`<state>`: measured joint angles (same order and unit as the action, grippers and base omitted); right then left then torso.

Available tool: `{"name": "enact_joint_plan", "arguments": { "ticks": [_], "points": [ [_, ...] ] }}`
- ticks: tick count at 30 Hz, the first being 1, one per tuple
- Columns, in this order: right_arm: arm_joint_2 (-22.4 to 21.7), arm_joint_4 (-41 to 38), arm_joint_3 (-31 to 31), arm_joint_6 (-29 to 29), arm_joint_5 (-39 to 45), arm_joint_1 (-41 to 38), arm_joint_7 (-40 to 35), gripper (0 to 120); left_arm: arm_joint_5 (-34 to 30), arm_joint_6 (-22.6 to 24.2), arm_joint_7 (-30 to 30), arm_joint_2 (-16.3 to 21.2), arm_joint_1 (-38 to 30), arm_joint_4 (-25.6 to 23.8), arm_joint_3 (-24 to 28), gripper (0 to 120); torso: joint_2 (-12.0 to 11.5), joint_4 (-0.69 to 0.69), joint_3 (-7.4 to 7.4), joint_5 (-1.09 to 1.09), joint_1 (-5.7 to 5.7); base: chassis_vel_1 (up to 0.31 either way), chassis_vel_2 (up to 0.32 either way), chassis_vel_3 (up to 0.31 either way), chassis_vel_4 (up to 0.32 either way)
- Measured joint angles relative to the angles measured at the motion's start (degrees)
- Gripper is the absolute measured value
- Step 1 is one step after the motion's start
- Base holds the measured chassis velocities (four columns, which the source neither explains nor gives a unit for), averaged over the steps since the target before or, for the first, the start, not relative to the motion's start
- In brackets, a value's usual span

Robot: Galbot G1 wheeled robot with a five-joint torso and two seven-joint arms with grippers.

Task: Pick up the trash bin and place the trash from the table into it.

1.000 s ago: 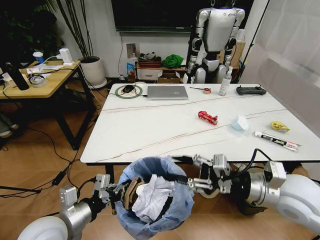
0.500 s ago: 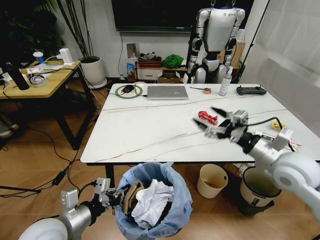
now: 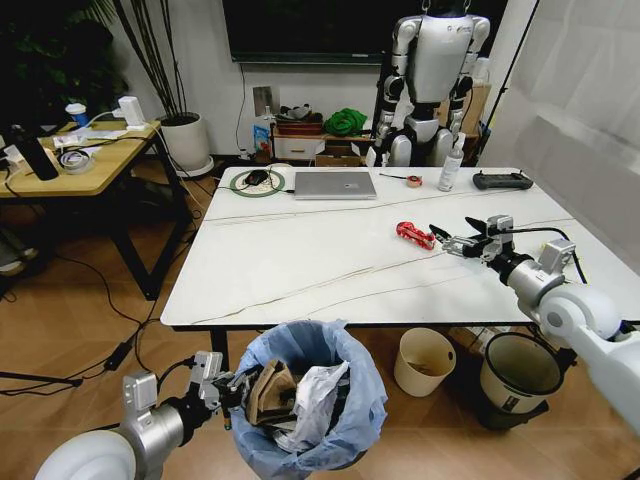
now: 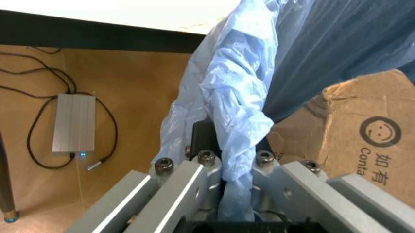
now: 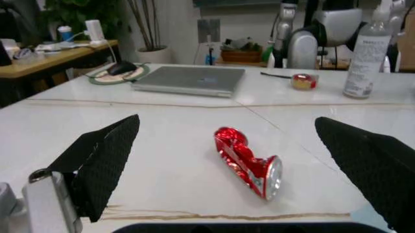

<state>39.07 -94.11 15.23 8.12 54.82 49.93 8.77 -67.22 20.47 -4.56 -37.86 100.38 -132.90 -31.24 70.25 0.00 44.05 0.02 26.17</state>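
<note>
While the left gripper stays clenched on the bag-wrapped rim of the trash bin, holding it low beside the table's near edge as a ready catch, the right gripper hangs released over the tabletop. Just ahead of its spread fingers lies the crushed red can, lined up between them, presumably for a grasp.

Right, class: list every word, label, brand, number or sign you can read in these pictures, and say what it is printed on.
"Conta", cut off, beside a smiley-face logo: on the torn cardboard box inside the trash bin.
"如有": Chinese characters above it, same cardboard.
Spray bottle label: too blurred to read.
Crushed red can: no print readable.
</note>
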Motion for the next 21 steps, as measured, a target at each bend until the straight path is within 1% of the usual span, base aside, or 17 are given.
{"name": "enact_joint_plan", "arguments": {
  "ticks": [6,7,12,16,21],
  "points": [
    [3.3,7.9,-4.1,0.0,-1.3,-6.2,1.2,100,0.1,0.0,0.1,-0.3,0.2,0.0,-0.1,0,0.0,-0.01,0.00,-0.02,-0.01,0.000,0.000,0.000,0.000],
    [3.3,7.9,-4.1,0.0,-1.3,-6.2,1.2,100,0.1,0.0,0.1,-0.3,0.2,0.0,-0.1,0,0.0,-0.01,0.00,-0.02,-0.01,0.000,0.000,0.000,0.000],
    [6.0,12.9,-6.9,-0.6,-2.6,-10.5,1.8,100,0.2,-0.1,0.1,-0.3,0.4,-0.1,-0.5,0,0.0,0.01,0.00,-0.02,-0.01,0.000,0.000,0.000,0.000],
    [6.4,13.7,-7.5,-0.7,-2.8,-11.2,2.0,100,0.2,-0.1,0.1,-0.3,0.4,-0.1,-0.6,0,0.0,0.00,0.00,-0.02,-0.01,0.000,0.000,0.000,0.000],
    [8.6,17.0,-9.3,-1.0,-4.2,-13.4,2.4,100,0.3,-0.1,0.2,-0.5,0.5,-0.2,-0.6,0,0.0,0.00,0.00,-0.01,-0.01,0.000,0.000,0.000,0.000]
  ]
}}
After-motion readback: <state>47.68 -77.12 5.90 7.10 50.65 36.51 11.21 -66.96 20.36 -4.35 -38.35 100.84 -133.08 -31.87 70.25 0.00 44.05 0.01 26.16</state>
